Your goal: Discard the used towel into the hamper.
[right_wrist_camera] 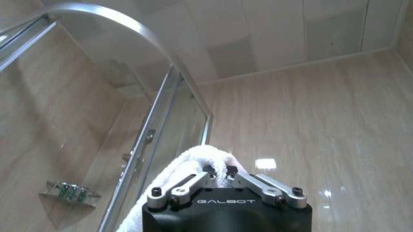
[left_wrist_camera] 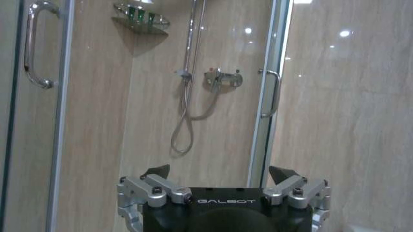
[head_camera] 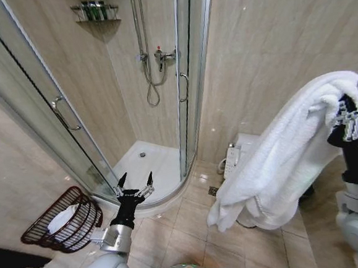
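Observation:
A big white towel (head_camera: 280, 157) hangs in folds from my right gripper (head_camera: 350, 115), which is raised high at the right and shut on the towel's top edge. In the right wrist view the fingers (right_wrist_camera: 208, 170) pinch the white towel (right_wrist_camera: 193, 159) between them. The hamper (head_camera: 65, 220), a reddish-brown ribbed basket, lies tilted on the floor at the lower left with something white inside it. My left gripper (head_camera: 135, 182) is held low near the middle, open and holding nothing, pointing at the shower; its spread fingers (left_wrist_camera: 156, 171) show in the left wrist view.
A glass corner shower (head_camera: 144, 81) with a white tray (head_camera: 146, 167) stands ahead, its doors ajar. A white toilet (head_camera: 239, 154) sits partly behind the towel. Bare tiled floor (head_camera: 180, 227) lies between the hamper and the towel.

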